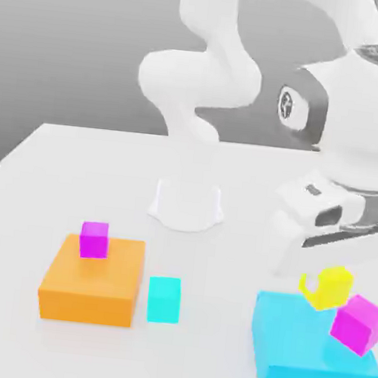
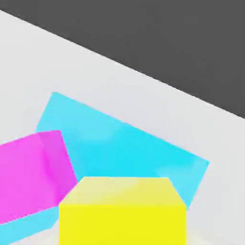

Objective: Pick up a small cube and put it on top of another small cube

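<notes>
Exterior view, yellow cube: we see the small yellow cube (image 1: 337, 291) at the far edge of the large cyan block (image 1: 316, 341), toward the exterior view's right.
Gripper: we see the gripper (image 1: 322, 286) clamped on the yellow cube; we cannot tell whether the cube touches the block.
Near magenta cube: we find it (image 1: 358, 327) just beside the yellow one, over the cyan block's side; it looks tilted, and we cannot tell what bears it.
Far magenta cube: we see its look-alike (image 1: 94, 241) upright on the orange block (image 1: 92, 285), well apart.
Progress: we judge the grasp done; the stacking is not, as the yellow cube sits on neither magenta cube.
Left to do: we would raise it clear, centre it over the chosen magenta cube, lower and release.
In the way: the near magenta cube is close enough to be knocked; a small cyan cube (image 1: 164, 300) stands on the surface (image 1: 208, 354) between the blocks.
</notes>
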Available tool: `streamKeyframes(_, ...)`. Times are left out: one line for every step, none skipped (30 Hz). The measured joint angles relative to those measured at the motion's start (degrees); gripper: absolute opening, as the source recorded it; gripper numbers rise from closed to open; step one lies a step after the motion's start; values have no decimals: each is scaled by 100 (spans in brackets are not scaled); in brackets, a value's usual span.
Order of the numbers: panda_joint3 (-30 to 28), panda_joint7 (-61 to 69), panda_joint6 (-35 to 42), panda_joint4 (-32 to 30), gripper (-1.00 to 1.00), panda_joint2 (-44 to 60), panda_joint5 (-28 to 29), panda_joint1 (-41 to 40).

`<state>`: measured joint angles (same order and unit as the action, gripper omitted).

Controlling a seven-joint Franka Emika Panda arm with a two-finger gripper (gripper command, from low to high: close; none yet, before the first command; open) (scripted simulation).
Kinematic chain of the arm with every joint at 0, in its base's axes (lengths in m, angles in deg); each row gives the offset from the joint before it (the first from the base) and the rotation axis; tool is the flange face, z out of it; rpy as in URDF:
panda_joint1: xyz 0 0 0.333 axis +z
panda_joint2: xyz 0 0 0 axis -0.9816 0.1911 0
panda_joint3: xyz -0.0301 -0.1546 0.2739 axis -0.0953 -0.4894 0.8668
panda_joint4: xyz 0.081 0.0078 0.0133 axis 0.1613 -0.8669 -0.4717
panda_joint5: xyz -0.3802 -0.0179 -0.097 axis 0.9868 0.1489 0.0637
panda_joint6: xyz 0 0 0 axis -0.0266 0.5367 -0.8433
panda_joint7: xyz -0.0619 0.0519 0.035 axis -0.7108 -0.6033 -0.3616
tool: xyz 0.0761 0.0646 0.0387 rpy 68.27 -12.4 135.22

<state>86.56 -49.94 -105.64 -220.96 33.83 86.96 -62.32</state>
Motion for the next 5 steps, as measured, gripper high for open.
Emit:
streamKeyframes(7, -8, -182, -6, -100, 185, 114, -2)
streamKeyframes(-8, -29, -336, -22, 100, 328, 195, 7)
streamKeyframes(-8, -28, -336, -22, 100, 328, 194, 7)
streamKeyframes(-8, -28, -336, -22, 100, 328, 194, 7)
streamKeyframes(-8, -28, -336, -22, 100, 328, 194, 7)
